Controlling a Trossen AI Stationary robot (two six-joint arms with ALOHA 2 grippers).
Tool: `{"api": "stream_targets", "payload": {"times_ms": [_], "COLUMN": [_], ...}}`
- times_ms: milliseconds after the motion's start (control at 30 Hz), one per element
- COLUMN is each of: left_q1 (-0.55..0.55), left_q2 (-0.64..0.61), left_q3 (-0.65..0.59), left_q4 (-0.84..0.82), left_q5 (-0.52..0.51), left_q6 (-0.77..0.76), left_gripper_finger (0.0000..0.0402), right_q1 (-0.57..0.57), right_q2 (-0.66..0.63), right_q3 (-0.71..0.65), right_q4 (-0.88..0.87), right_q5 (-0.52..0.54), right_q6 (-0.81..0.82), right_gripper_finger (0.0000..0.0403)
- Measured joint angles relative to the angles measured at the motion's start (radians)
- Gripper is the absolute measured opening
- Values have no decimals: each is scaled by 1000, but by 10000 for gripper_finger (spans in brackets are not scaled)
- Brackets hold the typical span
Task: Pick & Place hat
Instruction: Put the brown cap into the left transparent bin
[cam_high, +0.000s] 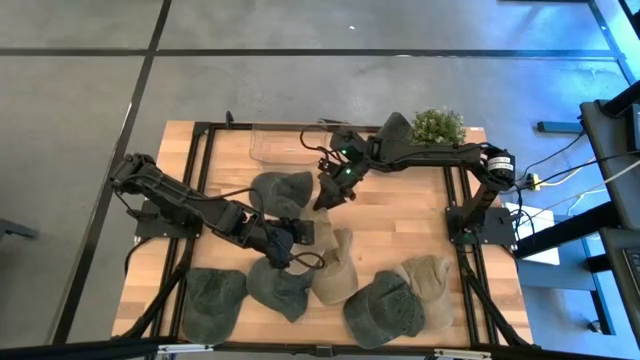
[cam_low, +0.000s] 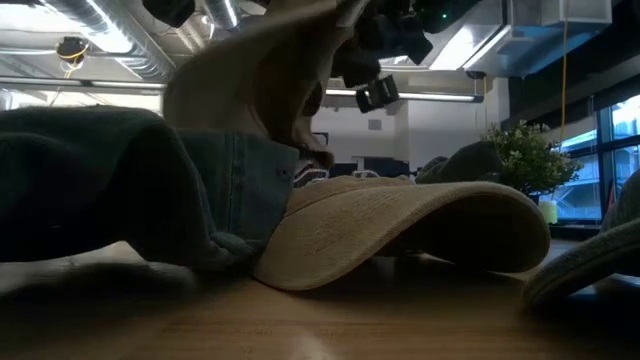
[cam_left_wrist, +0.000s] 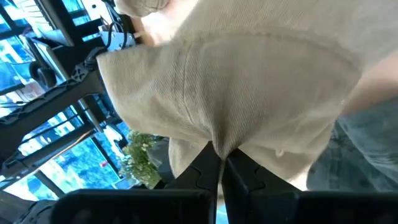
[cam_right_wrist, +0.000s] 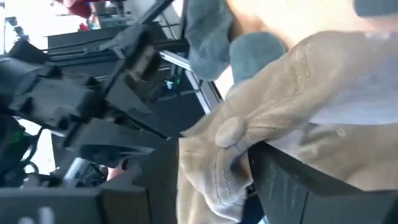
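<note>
Tan hat (cam_left_wrist: 249, 87) clenched by left gripper (cam_left_wrist: 222, 163), right gripper (cam_right_wrist: 242, 163) closing around it, left wrist view confirms pinch, high view shows surrounding hats (cam_high: 385, 305)

L arm reaches in from the table's left edge, low and stretched toward mid-table; left gripper (cam_high: 290, 240) sits near centre, fingers (cam_left_wrist: 239, 174) pinched tight together on tan cloth. R arm comes from the right edge, elbow bent, forearm angled across the far side; right gripper (cam_high: 328, 195) points down, just beyond the left one, fingers (cam_right_wrist: 283, 180) closing on tan fabric.
</note>
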Motion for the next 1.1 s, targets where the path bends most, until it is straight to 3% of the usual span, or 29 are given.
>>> {"api": "stream_targets", "payload": {"times_ms": [300, 567, 900, 1100], "left_q1": [0, 0, 0, -3], "left_q2": [0, 0, 0, -1], "left_q3": [0, 0, 0, 0], "left_q4": [1, 0, 7, 7], "left_q5": [-1, -3, -41, -6], "left_q6": [25, -32, -62, -159], "left_gripper_finger": [3, 4, 9, 52], "right_q1": [0, 0, 0, 0], "right_q2": [14, 18, 17, 17], "right_q3": [0, 0, 0, 0], "right_q4": [-37, 1, 2, 1], "right_q5": [21, 26, 26, 22], "right_q6": [-66, -181, -214, -218], "right_gripper_finger": [125, 16, 7, 8]}}
